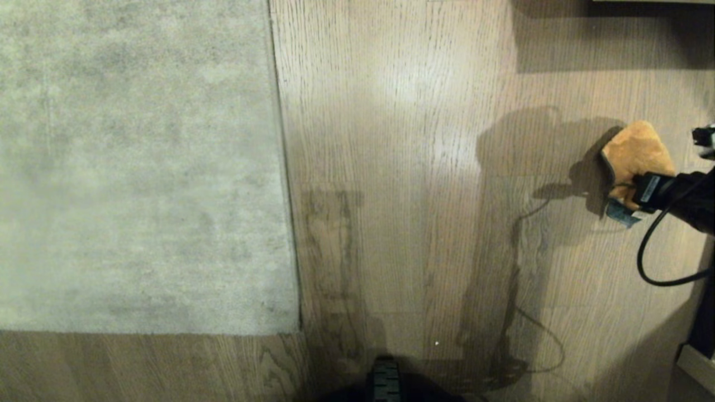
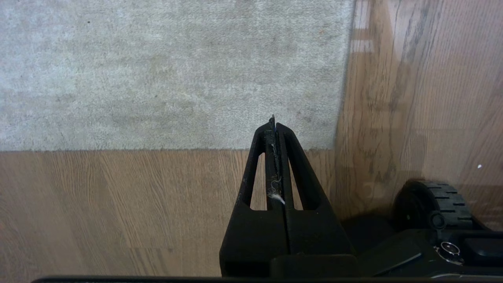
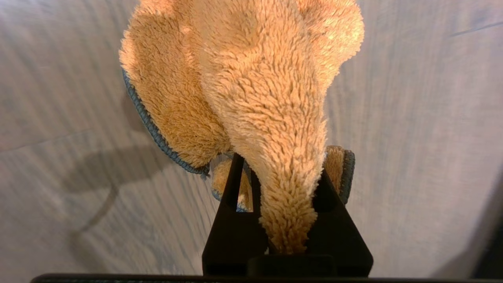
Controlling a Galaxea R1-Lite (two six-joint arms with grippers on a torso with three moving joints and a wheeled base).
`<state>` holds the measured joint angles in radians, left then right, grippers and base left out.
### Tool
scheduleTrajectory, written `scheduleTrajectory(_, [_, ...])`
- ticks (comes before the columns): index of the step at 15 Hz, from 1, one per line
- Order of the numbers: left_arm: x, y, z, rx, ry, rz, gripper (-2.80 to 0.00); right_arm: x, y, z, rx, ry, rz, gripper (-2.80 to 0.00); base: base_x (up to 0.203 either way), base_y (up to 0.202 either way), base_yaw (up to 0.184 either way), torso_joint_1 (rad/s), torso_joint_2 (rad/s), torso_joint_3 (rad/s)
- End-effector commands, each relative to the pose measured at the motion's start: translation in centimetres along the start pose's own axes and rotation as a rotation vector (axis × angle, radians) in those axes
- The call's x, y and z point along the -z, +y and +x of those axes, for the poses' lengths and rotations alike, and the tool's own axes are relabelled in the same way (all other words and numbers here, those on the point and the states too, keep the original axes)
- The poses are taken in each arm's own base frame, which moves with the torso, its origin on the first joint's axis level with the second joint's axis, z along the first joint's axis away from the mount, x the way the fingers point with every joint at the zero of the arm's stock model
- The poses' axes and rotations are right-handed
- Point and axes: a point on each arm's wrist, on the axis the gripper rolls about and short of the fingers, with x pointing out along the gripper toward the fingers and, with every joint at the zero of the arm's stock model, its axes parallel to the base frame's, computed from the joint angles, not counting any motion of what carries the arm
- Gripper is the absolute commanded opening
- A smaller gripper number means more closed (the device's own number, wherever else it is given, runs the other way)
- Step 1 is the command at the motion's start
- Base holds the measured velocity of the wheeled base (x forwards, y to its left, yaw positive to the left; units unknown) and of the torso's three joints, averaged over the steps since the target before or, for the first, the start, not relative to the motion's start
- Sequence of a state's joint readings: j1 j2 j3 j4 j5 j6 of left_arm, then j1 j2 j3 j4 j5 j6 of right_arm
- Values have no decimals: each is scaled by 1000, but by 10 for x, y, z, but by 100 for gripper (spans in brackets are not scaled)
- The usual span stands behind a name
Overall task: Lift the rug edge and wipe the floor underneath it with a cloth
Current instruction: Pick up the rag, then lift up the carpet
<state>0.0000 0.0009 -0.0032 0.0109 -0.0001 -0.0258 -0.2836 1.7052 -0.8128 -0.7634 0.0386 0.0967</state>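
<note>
Right tool (image 3: 281, 188) pinching the fuzzy orange cloth (image 3: 251, 86) above the floor (image 1: 402, 167), left tool (image 2: 275, 129) pressed together near the flat rug edge (image 1: 282, 167)

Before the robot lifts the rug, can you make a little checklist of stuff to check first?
1. Cloth pinched in the right end effector: ok.
2. Left end effector empty and ready to grab: ok, though shut, so it must open first.
3. Rug edge lifted: not ok, it lies flat.
4. Rug corner near the left end effector: ok.
5. Floor beside the rug free of clutter: ok.
6. Dirt under the rug: cannot tell, it is covered.
</note>
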Motion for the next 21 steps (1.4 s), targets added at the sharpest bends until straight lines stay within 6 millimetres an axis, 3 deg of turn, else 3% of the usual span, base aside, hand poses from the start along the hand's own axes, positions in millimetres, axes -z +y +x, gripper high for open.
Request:
scheduleTrajectory(1, [0,0,0,0,1,0,-280,-13,1,-22,-3,-54,-9,-280,0,0,0,0,0,0])
scheduleTrajectory(5, [0,0,0,0,1,0,-280,-18,3,-64,-2,-102,-64,-280,0,0,0,0,0,0])
scheduleTrajectory(9, [0,0,0,0,1,-1,-280,-9,6,-128,-9,-147,-111,-280,0,0,0,0,0,0])
scheduleTrajectory(14, [0,0,0,0,1,0,-280,21,15,-192,-90,-157,-132,-280,0,0,0,0,0,0])
scheduleTrajectory(21, [0,0,0,0,1,0,-280,87,11,-262,-229,-200,-136,-280,0,0,0,0,0,0])
